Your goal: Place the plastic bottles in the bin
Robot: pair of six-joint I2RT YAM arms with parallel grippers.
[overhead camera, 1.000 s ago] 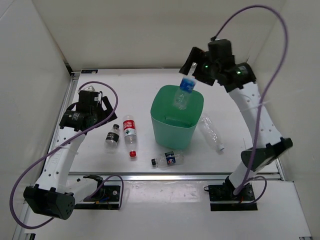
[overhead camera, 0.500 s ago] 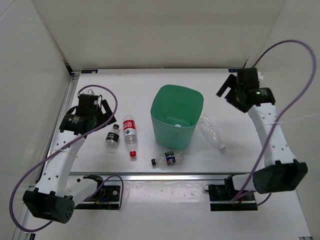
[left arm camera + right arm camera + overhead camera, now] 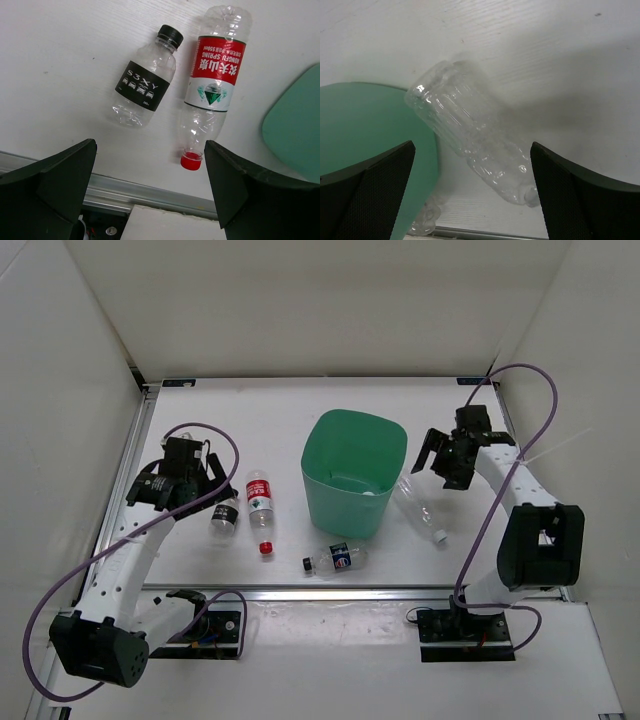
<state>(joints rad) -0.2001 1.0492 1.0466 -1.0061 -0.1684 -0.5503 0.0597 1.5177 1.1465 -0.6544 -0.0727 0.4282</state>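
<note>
The green bin (image 3: 340, 508) stands mid-table; a pale bit of bottle barely shows inside it. A black-label bottle (image 3: 224, 512) and a red-label bottle (image 3: 260, 502) lie to its left, a dark-blue-label bottle (image 3: 335, 559) in front, and an unlabelled bottle (image 3: 420, 506) to its right. My left gripper (image 3: 208, 492) is open above the black-label bottle (image 3: 147, 82), with the red-label bottle (image 3: 212, 75) beside it; it is empty in its wrist view (image 3: 150, 150). My right gripper (image 3: 438, 462) is open and empty above the unlabelled bottle (image 3: 470, 135), as its wrist view (image 3: 472, 146) shows.
White walls close in the table on the left, back and right. A metal rail (image 3: 350, 592) runs along the near edge. The bin wall (image 3: 365, 125) lies just left of the right gripper. A clear bottle end (image 3: 422, 222) peeks out below it.
The light-blue-label bottle left my right gripper and dropped into the bin. The right arm then swung right and down over the unlabelled bottle. The left gripper moved slightly nearer the black-label bottle.
</note>
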